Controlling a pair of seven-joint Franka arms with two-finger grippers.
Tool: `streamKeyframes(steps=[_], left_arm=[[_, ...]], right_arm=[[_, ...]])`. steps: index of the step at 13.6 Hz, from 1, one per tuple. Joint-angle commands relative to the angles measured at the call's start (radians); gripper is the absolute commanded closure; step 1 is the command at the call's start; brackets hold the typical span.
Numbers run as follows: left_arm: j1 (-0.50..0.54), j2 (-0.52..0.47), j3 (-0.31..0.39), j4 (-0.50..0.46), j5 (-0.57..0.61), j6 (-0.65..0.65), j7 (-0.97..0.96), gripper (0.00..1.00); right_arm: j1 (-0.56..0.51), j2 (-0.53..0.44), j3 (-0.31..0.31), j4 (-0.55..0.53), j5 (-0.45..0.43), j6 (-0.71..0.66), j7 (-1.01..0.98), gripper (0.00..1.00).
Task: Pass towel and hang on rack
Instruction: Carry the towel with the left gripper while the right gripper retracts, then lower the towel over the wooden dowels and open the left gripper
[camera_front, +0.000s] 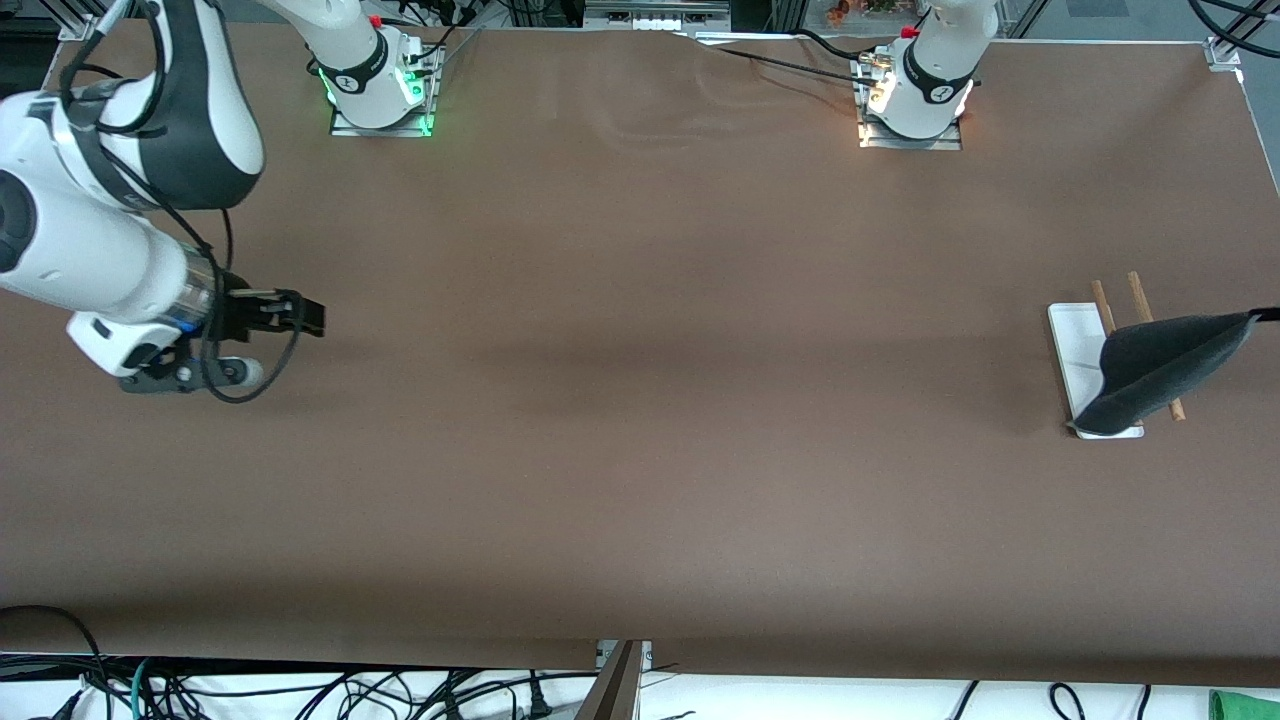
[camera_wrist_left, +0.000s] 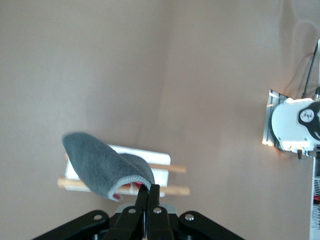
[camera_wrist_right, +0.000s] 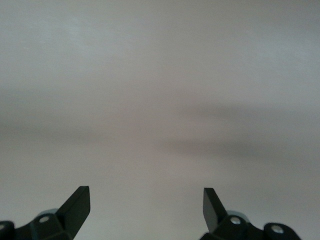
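While my left claw (camera_wrist_left: 148, 192) is pinching one corner of the towel (camera_front: 1165, 365) with its fingers pressed tight together, the cloth is stretching away from that corner and draping down over the rack (camera_front: 1080, 365) at the left arm's end of the tabletop (camera_front: 640, 450). In the front view the held corner is sitting up at the edge of the picture, and the towel's long axis is slanting from there down toward the front camera, crossing over the two wooden rods (camera_front: 1140, 295) and ending in a rounded fold that seems to be resting on or just above the white base. In the left wrist view the towel (camera_wrist_left: 102, 167) is bulging out over the rods (camera_wrist_left: 170, 190), with its paler stitched edge curling right under my fingertips.

That is the relation I am weighing: the body of the cloth is lying across the rods, while the pinched corner is off to one side of them. I judge that releasing will only work if enough of it is hanging on each side of the rods; otherwise it may slide off.

My right claw (camera_front: 300, 315) is moving, fingers spread wide and holding nothing, over bare tabletop at the right arm's end, well apart from the rack. The left arm is plainly the nearer one.
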Motion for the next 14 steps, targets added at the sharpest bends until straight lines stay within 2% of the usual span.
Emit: streamKeyframes(steps=[1,4,9,10,11,12,14], left_arm=[[0.057,0.003,-0.009,0.001,0.059,-0.010,0.092,1.00],[0.095,0.038,-0.008,-0.015,0.115,-0.006,0.102,1.00],[0.128,0.114,-0.008,-0.024,0.126,0.126,0.122,1.00],[0.128,0.117,-0.008,-0.026,0.125,0.128,0.119,0.78],[0.128,0.118,-0.008,-0.027,0.120,0.132,0.114,0.01],[0.128,0.118,-0.009,-0.027,0.119,0.143,0.126,0.00],[0.130,0.118,-0.009,-0.026,0.113,0.146,0.117,0.00]], right_arm=[[-0.088,-0.128,0.045,-0.148,-0.029,0.051,0.003,0.00],[-0.163,-0.197,0.046,-0.167,-0.032,0.035,0.008,0.00],[-0.222,-0.314,0.051,-0.170,-0.033,-0.034,-0.001,0.00],[-0.228,-0.321,0.066,-0.167,-0.033,-0.032,-0.001,0.00],[-0.252,-0.332,0.098,-0.165,-0.036,-0.032,-0.001,0.00],[-0.271,-0.337,0.121,-0.168,-0.045,-0.031,0.003,0.00],[-0.271,-0.320,0.122,-0.164,-0.049,-0.021,0.015,0.00]])
